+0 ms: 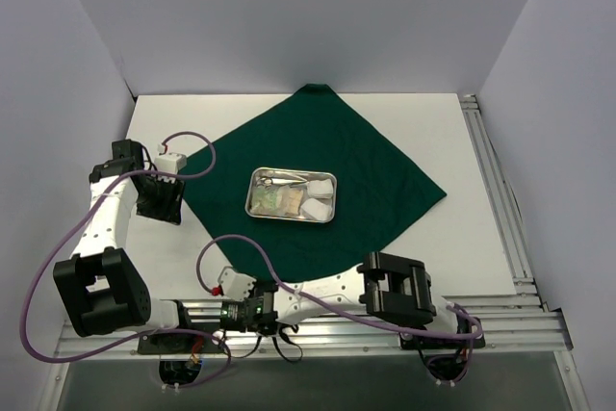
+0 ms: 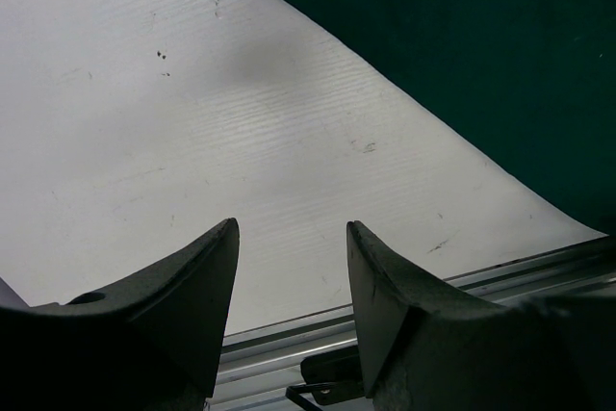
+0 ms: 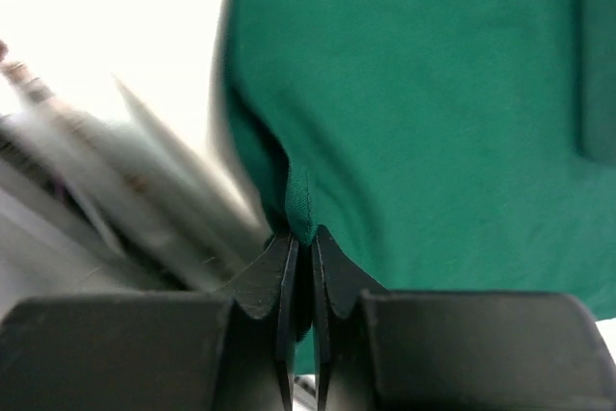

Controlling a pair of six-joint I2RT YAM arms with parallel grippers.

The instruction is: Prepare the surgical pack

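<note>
The dark green drape (image 1: 375, 175) lies spread as a diamond on the white table. The small steel tray (image 1: 253, 201) sits at its middle, holding steel instruments (image 1: 281, 178), white gauze pads (image 1: 318, 187) and a clear packet (image 1: 273, 200). My right gripper (image 1: 258, 294) is low at the drape's near corner. In the right wrist view it (image 3: 301, 238) is shut on a pinched fold of the drape (image 3: 433, 93). My left gripper (image 1: 162, 201) is at the drape's left side. In the left wrist view it (image 2: 292, 238) is open and empty over bare table, with the drape's edge (image 2: 481, 45) beyond.
An aluminium rail (image 1: 500, 310) runs along the table's near edge, and another rail (image 1: 491, 180) along the right side. White walls enclose the back and sides. Purple cables (image 1: 241, 243) loop over the near part of the drape. The near rail also shows in the left wrist view (image 2: 289, 344).
</note>
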